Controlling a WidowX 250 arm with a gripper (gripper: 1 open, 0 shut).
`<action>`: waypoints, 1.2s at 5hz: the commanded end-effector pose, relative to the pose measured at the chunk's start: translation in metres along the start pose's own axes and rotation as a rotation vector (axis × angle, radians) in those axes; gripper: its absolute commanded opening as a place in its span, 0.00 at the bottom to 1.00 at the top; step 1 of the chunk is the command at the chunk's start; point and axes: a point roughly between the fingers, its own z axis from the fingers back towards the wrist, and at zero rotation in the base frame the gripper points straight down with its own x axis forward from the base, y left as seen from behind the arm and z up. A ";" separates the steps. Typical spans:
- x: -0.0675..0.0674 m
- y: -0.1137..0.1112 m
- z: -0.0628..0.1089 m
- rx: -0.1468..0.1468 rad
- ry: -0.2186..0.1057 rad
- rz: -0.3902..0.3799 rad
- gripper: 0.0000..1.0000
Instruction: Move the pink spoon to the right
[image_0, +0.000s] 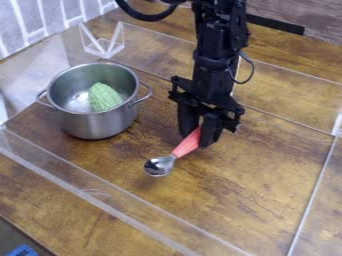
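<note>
Jutting below tool (202, 127) (gripped): pink spoon (185, 149)

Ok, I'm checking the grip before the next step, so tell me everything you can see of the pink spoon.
The pink spoon has a salmon-pink handle, plastic by its look, and a rounded, shiny metal bowl. The bowl points toward the near left, and the handle runs up to the gripper, which is shut on it and hides its end. It is to the right of the steel pot; whether it touches the table is unclear.
</note>
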 end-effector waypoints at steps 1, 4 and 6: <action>0.003 -0.012 0.029 0.000 -0.089 -0.016 0.00; -0.006 -0.036 0.008 -0.028 -0.103 -0.016 0.00; -0.011 -0.047 0.005 -0.033 -0.112 -0.020 0.00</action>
